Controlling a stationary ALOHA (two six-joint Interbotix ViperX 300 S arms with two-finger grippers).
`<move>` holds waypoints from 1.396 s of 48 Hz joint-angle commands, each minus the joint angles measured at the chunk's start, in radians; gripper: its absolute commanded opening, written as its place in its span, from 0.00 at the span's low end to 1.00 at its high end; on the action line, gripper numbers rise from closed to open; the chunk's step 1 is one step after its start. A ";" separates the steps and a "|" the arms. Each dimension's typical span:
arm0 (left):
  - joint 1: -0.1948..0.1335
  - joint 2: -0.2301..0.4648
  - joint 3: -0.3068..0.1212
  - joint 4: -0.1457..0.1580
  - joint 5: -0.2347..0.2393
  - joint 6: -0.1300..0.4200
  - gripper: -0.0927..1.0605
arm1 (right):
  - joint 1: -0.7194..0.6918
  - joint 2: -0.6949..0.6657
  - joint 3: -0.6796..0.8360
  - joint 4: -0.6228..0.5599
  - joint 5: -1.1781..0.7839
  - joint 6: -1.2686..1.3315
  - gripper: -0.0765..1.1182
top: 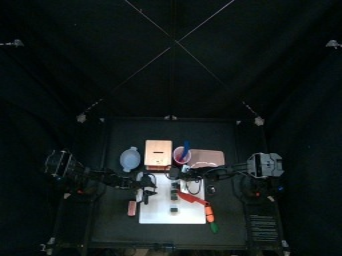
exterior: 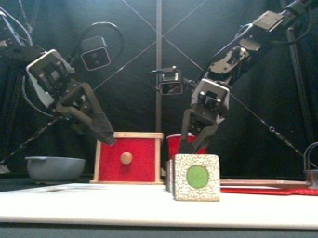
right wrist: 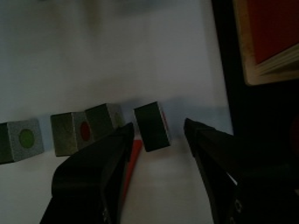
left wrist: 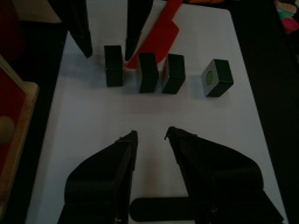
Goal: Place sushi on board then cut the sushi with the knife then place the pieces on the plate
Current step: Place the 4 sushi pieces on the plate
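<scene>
Several dark green sushi pieces stand apart in a row on the white board [left wrist: 233, 122]: one [left wrist: 114, 66], a second [left wrist: 149, 72], a third [left wrist: 173, 73] and an end piece [left wrist: 216, 76]. The red knife [left wrist: 163, 39] seems to lie flat on the board beside the row. My right gripper [right wrist: 158, 131] hangs open just over the pieces, one piece [right wrist: 149, 125] between its tips. My left gripper [left wrist: 152, 136] is open over bare board, short of the row. From the front, a piece with a green centre [exterior: 195, 177] stands below the right gripper [exterior: 199, 138].
Behind the board stand the wooden box with a red drawer front [exterior: 128, 158], the blue-grey bowl [exterior: 56, 167] to its left and the red cup [exterior: 187, 142] to its right. The pink tray [top: 209, 158] lies at the back right.
</scene>
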 commanded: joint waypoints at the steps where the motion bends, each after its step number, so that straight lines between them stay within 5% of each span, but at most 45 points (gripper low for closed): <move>1: 0.003 -0.005 -0.009 -0.002 -0.005 0.000 0.73 | 0.000 -0.012 -0.026 0.002 0.000 0.000 0.77; 14: 0.006 -0.005 -0.009 -0.002 -0.003 0.000 0.73 | -0.003 0.015 -0.044 0.002 0.000 0.000 0.74; 28: 0.006 -0.005 -0.009 -0.002 -0.002 -0.002 0.73 | 0.002 0.008 -0.057 0.002 0.028 0.002 0.47; 67: 0.009 -0.005 -0.009 -0.003 -0.002 0.000 0.73 | -0.247 -0.388 0.190 0.012 0.172 0.005 0.48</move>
